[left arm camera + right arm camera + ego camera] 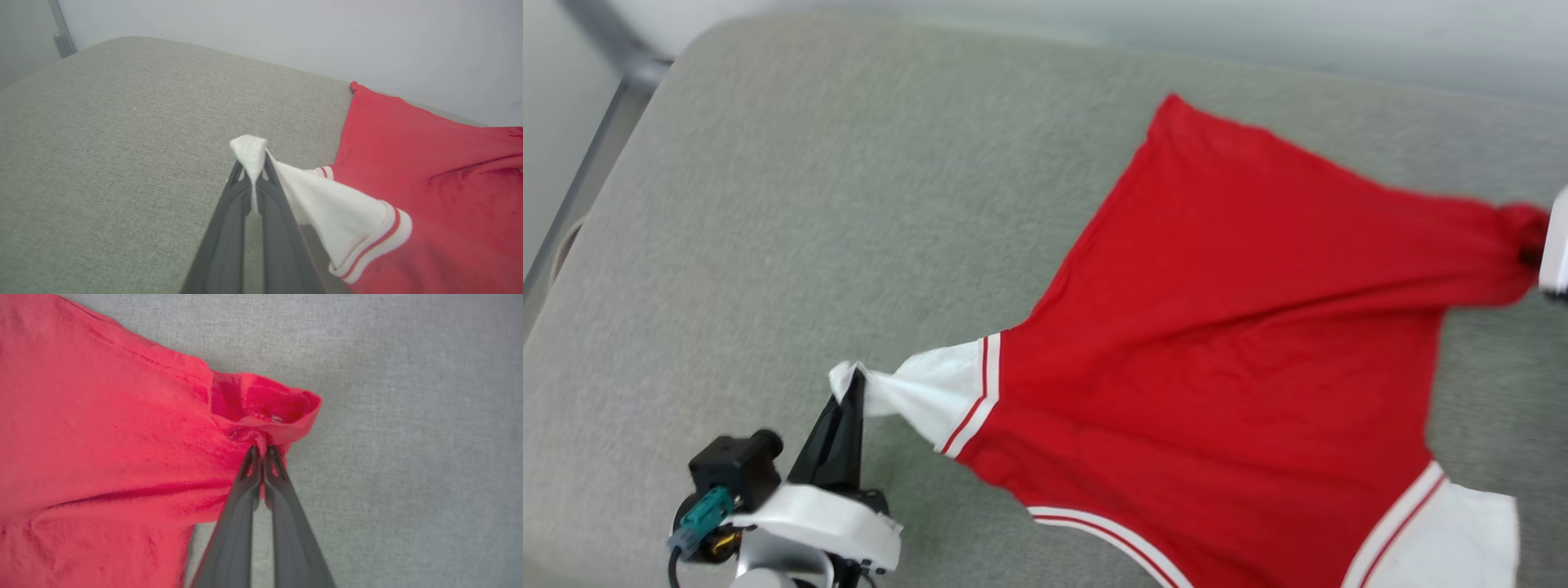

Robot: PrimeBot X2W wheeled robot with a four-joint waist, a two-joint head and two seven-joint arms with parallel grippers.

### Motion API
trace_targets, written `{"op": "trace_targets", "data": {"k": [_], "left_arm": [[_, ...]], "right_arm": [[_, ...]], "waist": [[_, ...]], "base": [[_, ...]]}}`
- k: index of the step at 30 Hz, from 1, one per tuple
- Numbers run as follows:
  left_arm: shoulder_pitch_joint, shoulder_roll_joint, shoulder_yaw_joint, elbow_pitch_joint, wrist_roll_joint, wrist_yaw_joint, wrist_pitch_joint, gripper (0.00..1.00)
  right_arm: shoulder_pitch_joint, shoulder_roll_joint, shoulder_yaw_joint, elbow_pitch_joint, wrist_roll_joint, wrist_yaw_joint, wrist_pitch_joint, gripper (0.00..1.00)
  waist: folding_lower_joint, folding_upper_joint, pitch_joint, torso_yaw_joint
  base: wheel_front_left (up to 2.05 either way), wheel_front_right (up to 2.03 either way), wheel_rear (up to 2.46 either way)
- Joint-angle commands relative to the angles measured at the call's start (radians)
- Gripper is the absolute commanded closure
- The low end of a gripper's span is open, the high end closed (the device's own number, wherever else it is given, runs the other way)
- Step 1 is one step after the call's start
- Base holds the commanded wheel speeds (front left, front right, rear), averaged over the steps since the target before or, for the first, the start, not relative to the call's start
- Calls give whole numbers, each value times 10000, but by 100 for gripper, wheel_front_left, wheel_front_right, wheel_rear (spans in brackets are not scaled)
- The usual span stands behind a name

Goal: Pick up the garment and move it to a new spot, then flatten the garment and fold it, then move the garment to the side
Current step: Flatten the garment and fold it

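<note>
Flattening the garment (1217, 327) — folding not begun.
Left gripper (854, 390) pinches the white sleeve tip (845, 377), lower left of head view; right gripper (261, 451) pinches a red corner (265, 404).

A plain indoor room; home or lab cannot be told: a wide padded surface (768, 245) covered in grey woven cloth, with rounded corners, sits by a bare pale wall (286, 32), a grey metal bar (60, 26) beside it, a red shirt (1241, 327) lying on it
</note>
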Motion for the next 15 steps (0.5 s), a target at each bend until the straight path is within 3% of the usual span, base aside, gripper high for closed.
{"op": "trace_targets", "data": {"k": [1, 8, 15], "left_arm": [[135, 48, 43, 28, -37, 60, 11, 100], [875, 299, 379, 227, -331, 293, 91, 100], [1738, 499, 806, 471, -771, 550, 202, 100]], "right_arm": [[380, -47, 11, -114, 155, -14, -55, 100], [3133, -128, -391, -1597, 1326, -16, -501, 100], [5998, 390, -1205, -3515, 1758, -16, -613, 100]], "waist": [[1, 0, -571, -554], [1, 0, -1418, -1276], [1, 0, -1924, -2034]], "base": [[0, 0, 0], [0, 0, 0], [0, 0, 0]]}}
